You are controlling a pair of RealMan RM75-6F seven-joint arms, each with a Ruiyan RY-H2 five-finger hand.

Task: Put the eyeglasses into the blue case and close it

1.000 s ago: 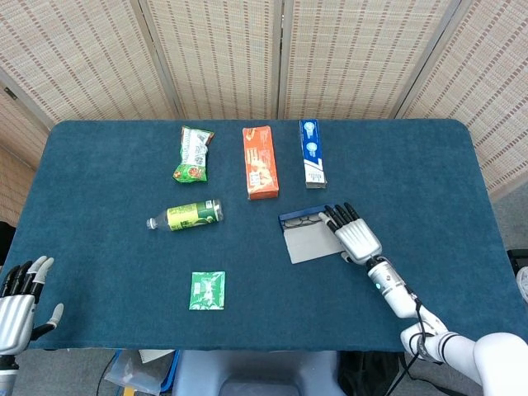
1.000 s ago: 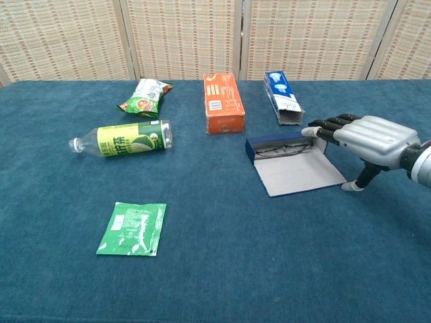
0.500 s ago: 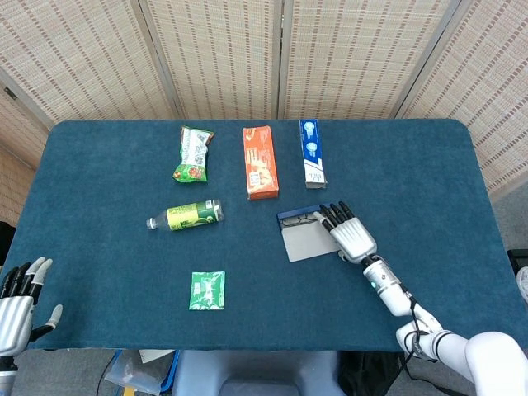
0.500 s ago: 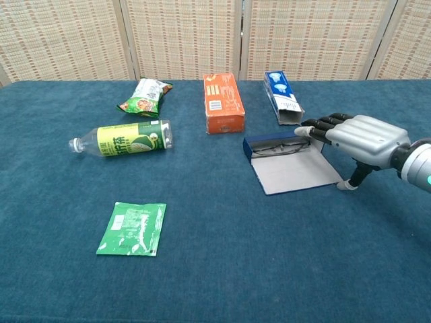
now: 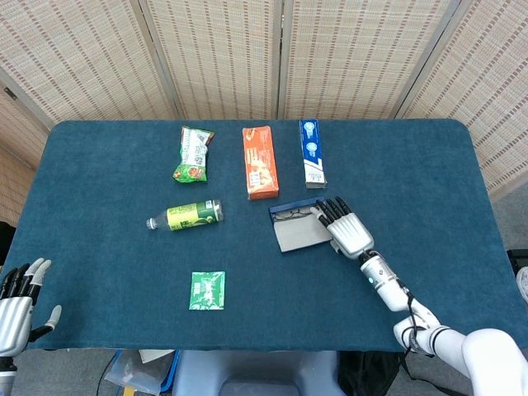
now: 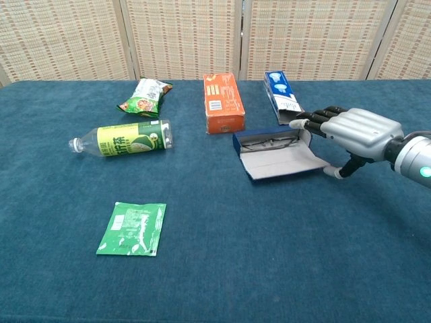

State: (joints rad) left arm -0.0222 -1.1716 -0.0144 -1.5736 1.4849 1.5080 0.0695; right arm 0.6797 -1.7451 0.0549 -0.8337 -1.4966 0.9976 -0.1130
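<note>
1. Eyeglasses (image 6: 269, 142): lying inside the open blue case (image 6: 279, 161), mid-tabletop (image 6: 215, 269).
2. Right hand (image 6: 353, 131): fingers extended, tips touching the case's right end, holding nothing.
3. Left hand (image 5: 16, 301): fingers spread, empty, well apart at the near-left edge.

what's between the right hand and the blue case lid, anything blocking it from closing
Nothing visible. The right hand is already at the blue case, whose lid lies open with the eyeglasses inside.
</note>
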